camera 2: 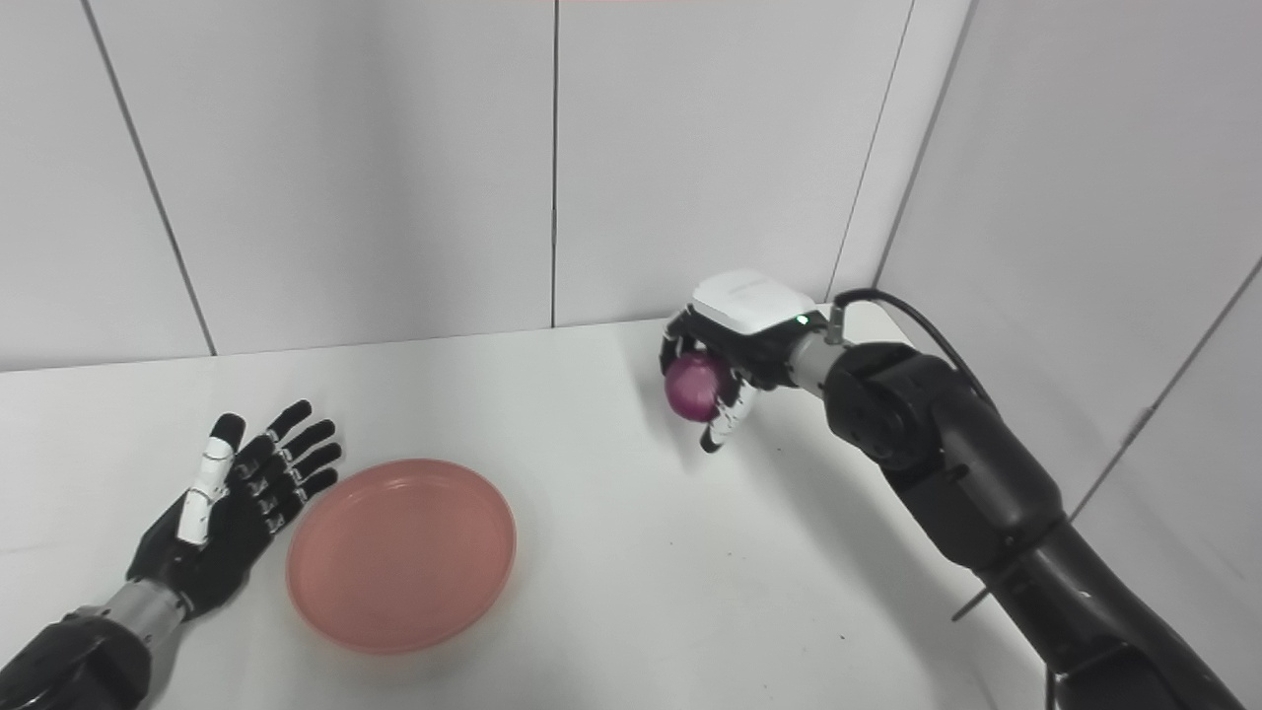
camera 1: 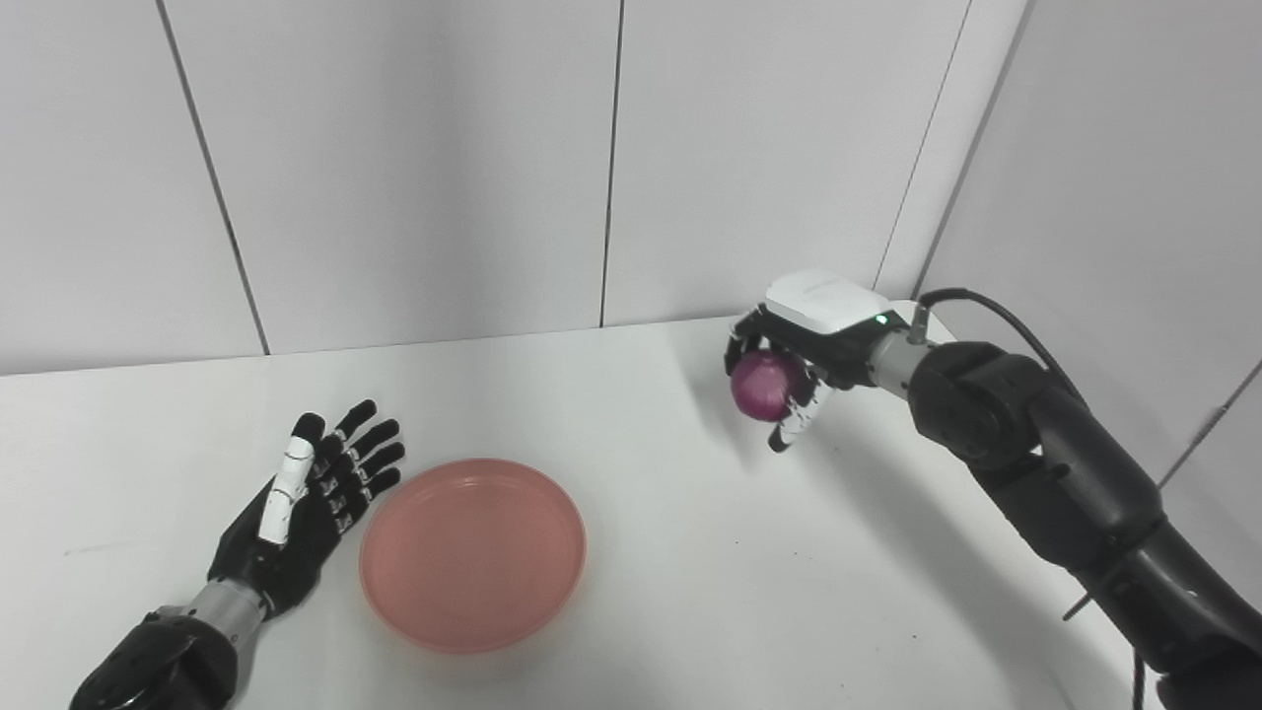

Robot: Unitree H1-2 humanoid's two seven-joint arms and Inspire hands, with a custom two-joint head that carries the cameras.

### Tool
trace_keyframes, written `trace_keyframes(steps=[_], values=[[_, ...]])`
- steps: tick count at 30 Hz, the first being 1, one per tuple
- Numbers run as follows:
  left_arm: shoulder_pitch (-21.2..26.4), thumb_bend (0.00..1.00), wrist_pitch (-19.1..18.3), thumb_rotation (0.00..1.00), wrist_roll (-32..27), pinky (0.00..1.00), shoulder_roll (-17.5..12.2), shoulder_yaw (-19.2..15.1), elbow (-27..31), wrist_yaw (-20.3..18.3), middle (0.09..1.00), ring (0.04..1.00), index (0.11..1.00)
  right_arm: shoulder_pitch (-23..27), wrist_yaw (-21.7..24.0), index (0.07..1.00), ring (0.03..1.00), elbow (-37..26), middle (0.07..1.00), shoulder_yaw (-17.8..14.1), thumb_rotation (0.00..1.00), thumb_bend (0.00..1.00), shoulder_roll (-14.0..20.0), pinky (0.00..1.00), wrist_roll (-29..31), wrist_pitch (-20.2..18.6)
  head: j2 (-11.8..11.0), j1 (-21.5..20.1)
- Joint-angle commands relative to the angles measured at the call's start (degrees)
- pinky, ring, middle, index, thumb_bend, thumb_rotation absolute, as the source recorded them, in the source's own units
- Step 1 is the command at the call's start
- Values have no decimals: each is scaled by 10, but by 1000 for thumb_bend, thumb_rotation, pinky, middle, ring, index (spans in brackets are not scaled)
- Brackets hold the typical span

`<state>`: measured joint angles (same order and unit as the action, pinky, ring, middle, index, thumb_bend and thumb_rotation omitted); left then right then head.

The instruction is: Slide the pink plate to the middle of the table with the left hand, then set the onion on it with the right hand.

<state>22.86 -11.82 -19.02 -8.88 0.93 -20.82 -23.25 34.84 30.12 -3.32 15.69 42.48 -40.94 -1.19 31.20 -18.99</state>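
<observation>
Onion held aloft at far right; pink plate empty at near left-centre.

The right hand (camera 1: 789, 370) was closed around the purple onion (camera 1: 764, 386), raised above the white table (camera 1: 690, 552) near its far right corner, where two wall panels met. The pink plate (camera 1: 472, 554) lay flat, empty, toward the table's near edge. The left hand (camera 1: 306, 503) rested just left of the plate's rim, fingers (camera 1: 370, 449) spread wide and holding nothing. Bare tabletop lay open between plate and onion.
</observation>
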Motion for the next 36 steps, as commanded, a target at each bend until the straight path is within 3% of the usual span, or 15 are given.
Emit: trace_keyframes(steps=[1, 16, 24, 27, 36], values=[[-27, 759, -28, 914, 24, 930, 12, 14, -32, 18, 932, 927, 959, 36, -20, 532, 407, -20, 510, -14, 0, 515, -2, 405, 13, 29, 0, 7], [-33, 747, -3, 936, 41, 937, 32, 24, -39, 30, 943, 937, 967, 98, -24, 519, 423, 0, 515, 23, 0, 515, -90, 407, 9, 100, -8, 99], [-32, 762, 11, 920, 54, 888, 42, 25, -49, 43, 917, 913, 953, 120, 3, 532, 417, -6, 493, 55, 0, 514, -157, 396, -5, 81, -13, 151], [-35, 774, 18, 909, 59, 880, 46, 29, -52, 46, 911, 905, 949, 127, 1, 528, 417, 10, 501, 73, 0, 515, -184, 392, -12, 93, -12, 167], [-32, 790, 29, 912, 69, 855, 65, 29, -63, 59, 902, 884, 935, 122, -6, 490, 438, 39, 548, 99, 0, 514, -215, 438, -18, 114, -11, 201]])
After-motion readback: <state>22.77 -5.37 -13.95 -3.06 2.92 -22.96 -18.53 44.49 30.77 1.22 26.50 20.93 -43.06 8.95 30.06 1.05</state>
